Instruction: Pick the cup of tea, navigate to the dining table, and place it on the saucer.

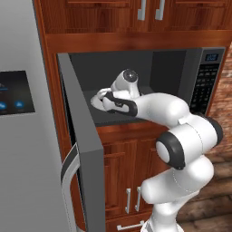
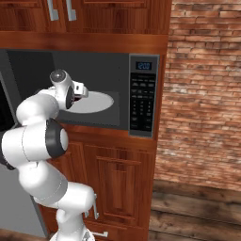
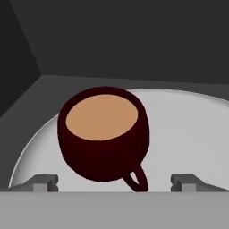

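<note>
1. The cup of tea (image 3: 103, 134) sits in the middle of the hand view, upright on a round pale turntable plate (image 3: 188, 134), full of light brown liquid.
2. Its handle (image 3: 136, 178) points toward the lower edge of that view, slightly right of centre.
3. The claw (image 3: 114, 183) is spread wide and holds nothing: one fingertip (image 3: 42, 182) shows at lower left and the other at lower right, with the cup's lower body between them and clear of both.
4. In the left base view the white arm (image 1: 181, 136) climbs from the lower right and reaches left into the open microwave (image 1: 199, 86) at centre frame; the hand hides the cup there.
5. The microwave door (image 1: 84, 158) stands swung open at the left of that view, beside a grey fridge (image 1: 22, 136).
6. In the right base view the arm enters from the lower left, and the turntable plate (image 2: 96, 101) lies just right of the hand, left of the microwave's keypad (image 2: 142, 101).
7. Reddish wood cabinets (image 2: 117, 188) lie below the microwave; a brick wall (image 2: 207, 94) fills the right side.
</note>
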